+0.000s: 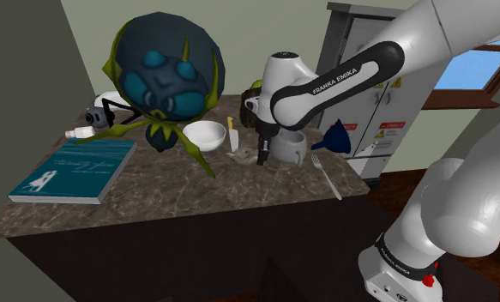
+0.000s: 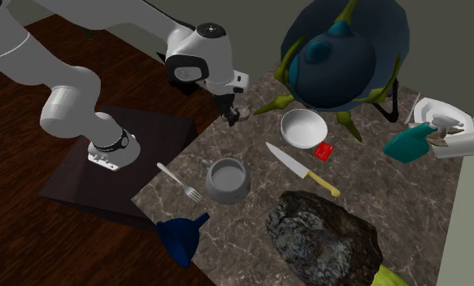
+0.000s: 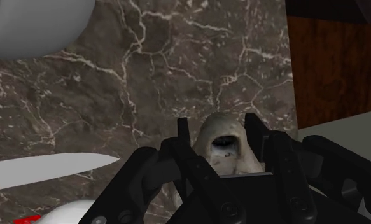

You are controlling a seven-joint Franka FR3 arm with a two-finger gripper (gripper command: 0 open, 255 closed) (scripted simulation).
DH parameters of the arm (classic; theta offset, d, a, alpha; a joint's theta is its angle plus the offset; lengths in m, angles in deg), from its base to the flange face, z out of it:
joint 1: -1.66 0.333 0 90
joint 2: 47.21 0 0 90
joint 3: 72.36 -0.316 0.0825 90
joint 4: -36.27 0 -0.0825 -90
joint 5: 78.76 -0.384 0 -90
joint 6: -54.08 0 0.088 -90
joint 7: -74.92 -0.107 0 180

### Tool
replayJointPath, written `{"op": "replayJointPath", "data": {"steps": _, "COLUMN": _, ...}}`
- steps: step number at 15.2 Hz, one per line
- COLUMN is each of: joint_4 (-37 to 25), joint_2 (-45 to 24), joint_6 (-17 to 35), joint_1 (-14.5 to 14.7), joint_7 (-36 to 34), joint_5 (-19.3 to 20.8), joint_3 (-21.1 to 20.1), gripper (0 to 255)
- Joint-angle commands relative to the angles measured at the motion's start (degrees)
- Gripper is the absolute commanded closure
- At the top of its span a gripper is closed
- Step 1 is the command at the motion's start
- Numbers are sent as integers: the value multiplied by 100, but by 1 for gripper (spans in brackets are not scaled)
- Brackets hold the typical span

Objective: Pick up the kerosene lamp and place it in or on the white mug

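Pale grey-beige and very small, the kerosene lamp [image 3: 223,149] sits on the dark marbled surface [image 3: 146,76], close to the edge that faces the arm's stand, with wooden floor showing just past that edge. The gripper [image 3: 219,130] is down over the lamp. In the wrist view its jaws are drawn in to the lamp's width, one black finger against each flank, so they look closed on it. I cannot tell whether the lamp has left the surface.

The white mug [image 2: 227,180] stands upright farther along the same edge, near the lamp but apart from it. A fork [image 2: 178,180] lies beside the mug, and a knife [image 2: 300,169] lies between the mug and a white bowl [image 2: 302,127].

Judging by its size against the mug, the lamp should be light, and it looks likely to fit the mug's mouth. Its body is rounded and lumpy, with a dark opening in one side. It will probably be stiff but inclined to roll or twist between flat fingers. A hold across the widest part of the body, low and centred, seems safest. If it is modelled on glass, a gentle release is wise.
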Motion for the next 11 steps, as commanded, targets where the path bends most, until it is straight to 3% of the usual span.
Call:
{"op": "replayJointPath", "data": {"steps": 1, "joint_4": -38, "joint_2": 124, "joint_6": -164, "joint_1": 4, "joint_7": -3, "joint_5": -4, "joint_3": -4, "gripper": 255}}
{"op": "replayJointPath", "data": {"steps": 11, "joint_4": -440, "joint_2": 558, "joint_6": -999, "joint_1": 8, "joint_7": 17, "joint_5": -21, "joint_3": -3, "gripper": 255}}
